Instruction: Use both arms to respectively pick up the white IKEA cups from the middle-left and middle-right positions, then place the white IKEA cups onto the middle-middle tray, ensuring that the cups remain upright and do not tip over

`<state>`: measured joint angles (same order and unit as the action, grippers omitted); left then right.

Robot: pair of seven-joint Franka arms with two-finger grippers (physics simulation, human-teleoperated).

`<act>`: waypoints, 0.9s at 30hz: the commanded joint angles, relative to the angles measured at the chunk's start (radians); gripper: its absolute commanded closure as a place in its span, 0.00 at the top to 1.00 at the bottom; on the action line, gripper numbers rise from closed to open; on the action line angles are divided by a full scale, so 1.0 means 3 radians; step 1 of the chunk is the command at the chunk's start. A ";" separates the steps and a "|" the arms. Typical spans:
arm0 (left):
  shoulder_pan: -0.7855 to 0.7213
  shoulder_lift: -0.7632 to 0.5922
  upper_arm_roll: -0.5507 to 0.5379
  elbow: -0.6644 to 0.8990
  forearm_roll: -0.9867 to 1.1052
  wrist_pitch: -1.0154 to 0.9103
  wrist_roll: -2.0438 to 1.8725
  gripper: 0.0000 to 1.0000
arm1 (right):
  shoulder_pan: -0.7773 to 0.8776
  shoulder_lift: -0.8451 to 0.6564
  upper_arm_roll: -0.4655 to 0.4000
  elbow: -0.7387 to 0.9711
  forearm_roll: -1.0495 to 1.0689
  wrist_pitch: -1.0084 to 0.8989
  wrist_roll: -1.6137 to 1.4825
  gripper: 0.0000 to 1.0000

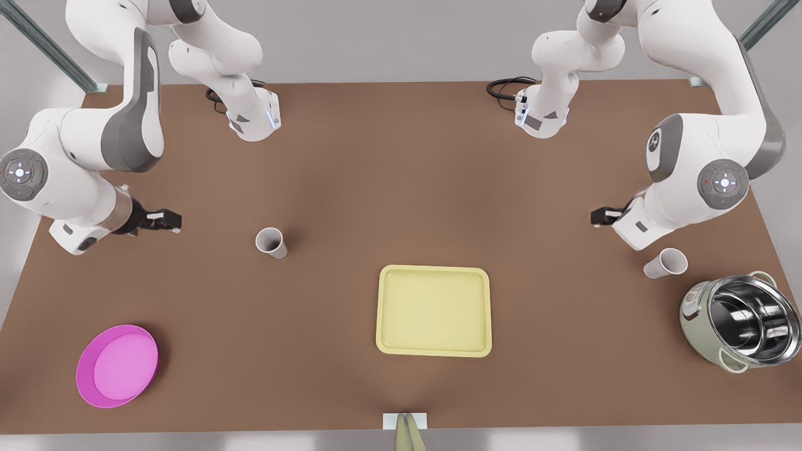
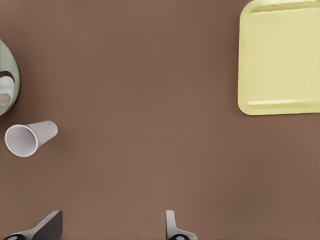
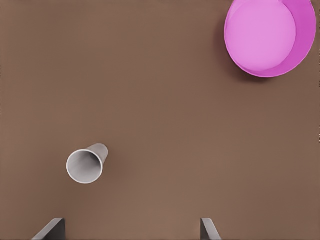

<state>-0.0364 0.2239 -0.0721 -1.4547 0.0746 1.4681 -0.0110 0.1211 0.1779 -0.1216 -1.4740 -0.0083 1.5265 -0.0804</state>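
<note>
Two white cups stand upright on the brown table. One cup (image 1: 270, 242) is at the front view's left, the other cup (image 1: 665, 263) at its right beside the pot. The pale yellow tray (image 1: 433, 310) lies between them, nearer the front edge, with nothing on it. My right gripper (image 1: 166, 220) hovers to the left of the left-hand cup (image 3: 86, 164), open (image 3: 131, 229) and holding nothing. My left gripper (image 1: 598, 217) hangs up and left of the right-hand cup (image 2: 30, 138), also open (image 2: 110, 227) and apart from it. The tray (image 2: 280, 55) is also in the left wrist view.
A round pink bowl (image 1: 117, 365) sits at the front left corner, also in the right wrist view (image 3: 265, 35). A shiny steel pot (image 1: 742, 322) stands at the right edge, close to the right-hand cup, its side in the left wrist view (image 2: 7, 80). Both arm bases stand at the table's far edge.
</note>
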 commanded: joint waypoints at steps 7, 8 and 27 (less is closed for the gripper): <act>0.0039 0.0153 0.0608 -0.0734 -0.0259 0.1231 0.0163 1.00 | 0.0005 0.0082 0.0001 -0.0021 -0.0003 0.0260 -0.0192 1.00; 0.0070 0.0276 0.0812 -0.0893 -0.0264 0.1620 0.0323 1.00 | 0.0010 0.0164 0.0001 -0.0021 -0.0013 0.0271 -0.0192 1.00; 0.0627 0.0951 0.1012 -0.1272 -0.0392 0.2556 0.1402 1.00 | 0.0292 -0.0092 0.0012 -0.1785 0.0063 0.2162 -0.0075 1.00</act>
<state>0.1475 0.5054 0.2315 -1.8356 -0.0438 2.1989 0.2485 0.2085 0.1583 -0.1178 -1.9903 -0.0023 2.0275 -0.1032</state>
